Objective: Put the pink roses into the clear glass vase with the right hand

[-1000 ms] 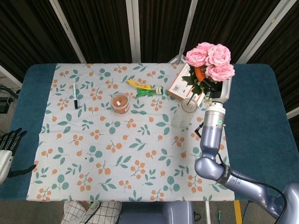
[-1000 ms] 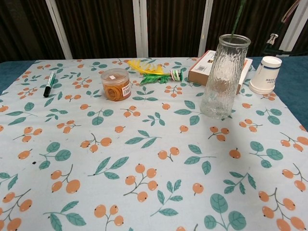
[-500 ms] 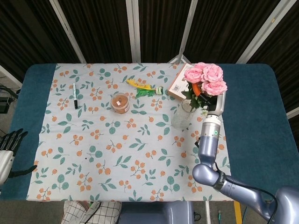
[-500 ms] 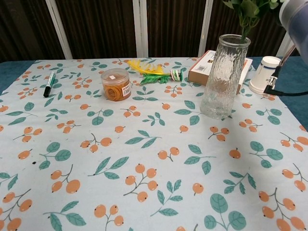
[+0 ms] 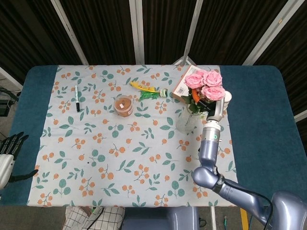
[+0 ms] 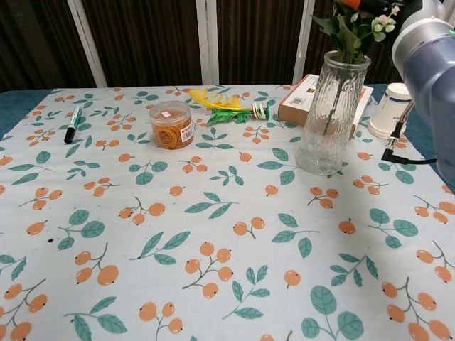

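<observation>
The pink roses [image 5: 204,85] stand over the clear glass vase [image 5: 187,120] at the right of the floral cloth. In the chest view their green stems [image 6: 334,99] reach down inside the vase [image 6: 328,121], and the leaves [image 6: 350,30] spread above its rim. My right hand [image 5: 211,102] holds the bunch just under the blooms and is largely hidden by them. Its forearm [image 6: 426,42] fills the chest view's upper right corner. My left hand [image 5: 9,147] hangs off the table's lower left edge, fingers apart and holding nothing.
A book [image 6: 302,99] and a white paper cup [image 6: 392,111] lie right behind the vase. An orange jar of rubber bands [image 6: 170,125], a yellow-green feather [image 6: 217,103] with a striped base and a black marker [image 6: 73,124] sit further left.
My right hand has come down and slightly left with the roses. Their stems, which were above the vase rim a second ago, now stand inside the vase.
</observation>
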`<state>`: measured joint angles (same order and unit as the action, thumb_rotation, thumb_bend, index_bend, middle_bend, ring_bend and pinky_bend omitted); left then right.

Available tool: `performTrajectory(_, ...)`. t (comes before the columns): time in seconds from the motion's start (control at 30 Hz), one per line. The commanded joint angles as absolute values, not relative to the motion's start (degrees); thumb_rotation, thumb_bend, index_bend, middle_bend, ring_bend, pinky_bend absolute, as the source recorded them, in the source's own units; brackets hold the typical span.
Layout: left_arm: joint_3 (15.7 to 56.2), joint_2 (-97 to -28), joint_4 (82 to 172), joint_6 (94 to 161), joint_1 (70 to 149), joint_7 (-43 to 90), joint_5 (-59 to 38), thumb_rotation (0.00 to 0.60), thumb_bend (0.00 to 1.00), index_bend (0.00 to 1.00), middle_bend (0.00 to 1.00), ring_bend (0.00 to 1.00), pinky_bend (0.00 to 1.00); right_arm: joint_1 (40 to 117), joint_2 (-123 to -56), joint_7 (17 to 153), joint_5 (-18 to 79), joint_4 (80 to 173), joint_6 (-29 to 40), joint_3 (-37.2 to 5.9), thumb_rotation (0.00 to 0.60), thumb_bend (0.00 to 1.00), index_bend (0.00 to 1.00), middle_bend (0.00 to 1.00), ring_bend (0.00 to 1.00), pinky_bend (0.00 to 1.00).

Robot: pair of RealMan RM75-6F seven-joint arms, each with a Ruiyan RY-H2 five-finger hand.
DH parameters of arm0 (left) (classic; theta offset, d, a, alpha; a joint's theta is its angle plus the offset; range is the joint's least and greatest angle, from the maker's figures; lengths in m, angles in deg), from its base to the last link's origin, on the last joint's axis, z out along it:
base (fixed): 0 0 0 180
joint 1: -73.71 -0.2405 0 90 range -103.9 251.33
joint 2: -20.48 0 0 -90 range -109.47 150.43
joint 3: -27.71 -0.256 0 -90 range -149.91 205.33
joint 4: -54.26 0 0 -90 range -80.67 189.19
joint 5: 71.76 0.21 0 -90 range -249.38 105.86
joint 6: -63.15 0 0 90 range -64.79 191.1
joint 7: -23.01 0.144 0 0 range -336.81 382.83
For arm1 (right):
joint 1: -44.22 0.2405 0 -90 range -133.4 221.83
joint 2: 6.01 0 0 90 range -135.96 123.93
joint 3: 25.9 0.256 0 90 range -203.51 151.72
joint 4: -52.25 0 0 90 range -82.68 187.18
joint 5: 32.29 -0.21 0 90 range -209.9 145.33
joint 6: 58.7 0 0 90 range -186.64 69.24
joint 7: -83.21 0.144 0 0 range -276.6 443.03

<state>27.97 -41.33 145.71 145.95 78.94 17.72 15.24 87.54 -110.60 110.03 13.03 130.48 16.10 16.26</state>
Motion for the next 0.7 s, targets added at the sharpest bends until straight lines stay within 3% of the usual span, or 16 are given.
performTrajectory(0.03,27.95,-41.30,145.76,145.87,78.97,17.69,15.23,0.600,0.00,0.00,0.00,0.00,0.00,87.21,-110.78,109.81,13.48,130.97,16.38,16.10,0.600,0.30,0.36,0.46,0.42,0.18)
performTrajectory(0.1,27.94,-41.26,145.84,145.93,78.95,17.62,15.30,0.600,0.00,0.00,0.00,0.00,0.00,86.84,-110.76,109.49,14.05,131.82,16.74,15.83,0.600,0.30,0.32,0.43,0.39,0.16)
performTrajectory(0.23,27.94,-41.22,145.88,146.10,78.90,17.59,15.41,0.600,0.00,0.00,0.00,0.00,0.00,86.26,-110.28,107.77,15.05,133.40,16.84,14.87,0.600,0.30,0.02,0.17,0.13,0.04)
performTrajectory(0.37,27.94,-41.20,145.89,146.38,78.82,17.42,15.58,0.600,0.00,0.00,0.00,0.00,0.00,85.33,-108.52,104.56,15.66,136.72,15.74,13.11,0.600,0.30,0.00,0.01,0.00,0.00)
performTrajectory(0.7,27.92,-41.22,145.89,146.89,78.67,17.02,15.94,0.600,0.00,0.00,0.00,0.00,0.00,80.80,-102.35,97.97,15.52,146.71,14.12,9.13,0.600,0.28,0.00,0.00,0.00,0.00)
